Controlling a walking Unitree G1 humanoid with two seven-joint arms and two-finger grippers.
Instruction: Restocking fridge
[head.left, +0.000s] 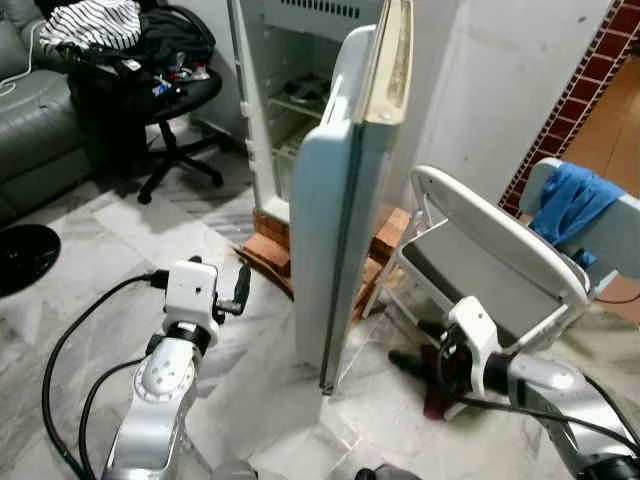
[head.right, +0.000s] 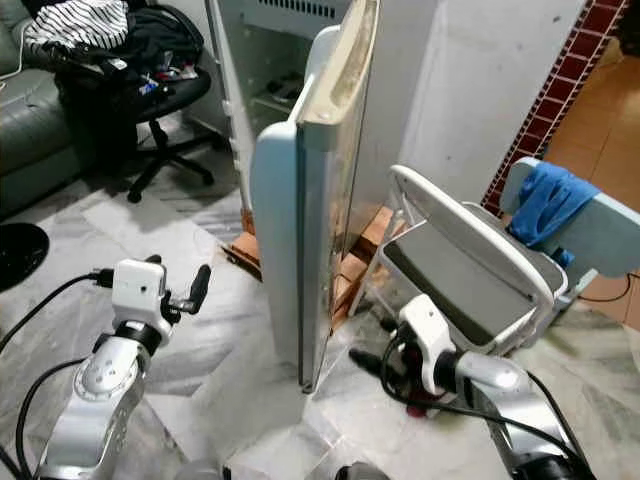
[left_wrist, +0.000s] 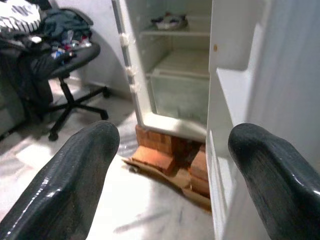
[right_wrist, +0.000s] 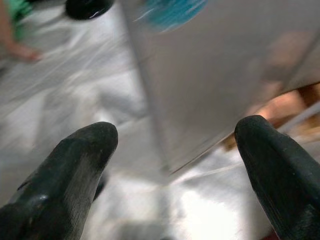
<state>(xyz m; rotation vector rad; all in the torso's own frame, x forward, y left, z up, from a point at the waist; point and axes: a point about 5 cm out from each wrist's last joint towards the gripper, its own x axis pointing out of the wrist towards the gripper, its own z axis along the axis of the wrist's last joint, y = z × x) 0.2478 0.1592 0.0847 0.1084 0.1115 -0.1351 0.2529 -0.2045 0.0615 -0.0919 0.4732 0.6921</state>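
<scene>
White fridge door (head.left: 345, 200) ajar; left gripper (left_wrist: 170, 165) fingers apart, facing it.

fridge door (right_wrist: 215, 75) blurred in right wrist view, fridge (head.left: 300, 60) top cut off, shelf contents (left_wrist: 169, 21) unclear

We found no text, label, brand, number or sign that could be read in any view. The fridge (head.left: 345, 180) and its open door (head.left: 340, 250) bore no legible mark, and the teal patch (right_wrist: 170, 11) on the door's outer face in the right wrist view was too blurred for us to tell whether it carried any writing. The small items on the office chair (head.left: 165, 75) were too small to read.
</scene>
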